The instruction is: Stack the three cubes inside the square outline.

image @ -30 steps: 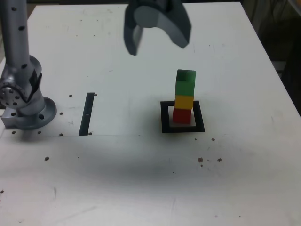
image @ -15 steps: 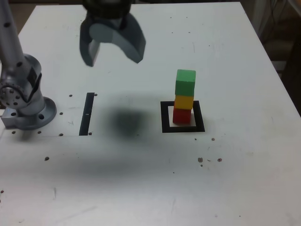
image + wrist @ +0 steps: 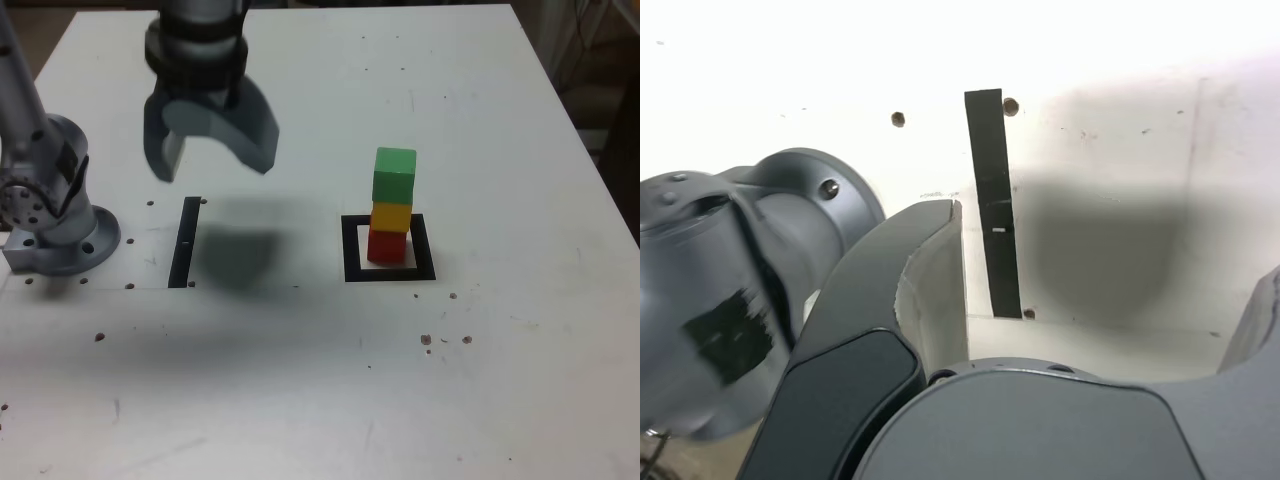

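Gripper: jaws (image 3: 215,168) spread wide, nothing between them; raised over the table (image 3: 300,390), at 10 o'clock from the outline in the exterior view
Red cube: bottom of 1 stack (image 3: 387,247), inside the square outline (image 3: 352,250)
Yellow cube: middle (image 3: 391,217), resting on red
Green cube: top (image 3: 394,178), number 3 in the stack
Black strip: flat on the table (image 3: 185,242), at 9 o'clock from the outline
Arm base: at 9 o'clock from the strip (image 3: 65,245)
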Robot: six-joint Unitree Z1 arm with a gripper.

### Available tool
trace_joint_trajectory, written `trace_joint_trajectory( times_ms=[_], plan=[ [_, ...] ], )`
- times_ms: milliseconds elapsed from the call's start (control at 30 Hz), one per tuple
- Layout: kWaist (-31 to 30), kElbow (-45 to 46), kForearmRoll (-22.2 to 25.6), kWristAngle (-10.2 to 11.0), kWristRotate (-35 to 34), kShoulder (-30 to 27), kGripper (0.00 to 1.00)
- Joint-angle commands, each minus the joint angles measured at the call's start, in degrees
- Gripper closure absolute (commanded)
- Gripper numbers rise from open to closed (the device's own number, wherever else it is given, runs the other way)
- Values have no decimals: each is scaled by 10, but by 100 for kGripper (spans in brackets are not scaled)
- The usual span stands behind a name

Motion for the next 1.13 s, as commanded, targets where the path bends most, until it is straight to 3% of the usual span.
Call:
trace_joint_trajectory(
  times_ms=[0,233,500,1100],
  plan=[
    [1,22,-20,-3,-4,-4,0],
    [1,89,-81,-8,-14,-2,0],
    [1,137,-117,-18,-16,-3,0],
    [21,142,-100,-18,-6,-16,0]
  ],
)
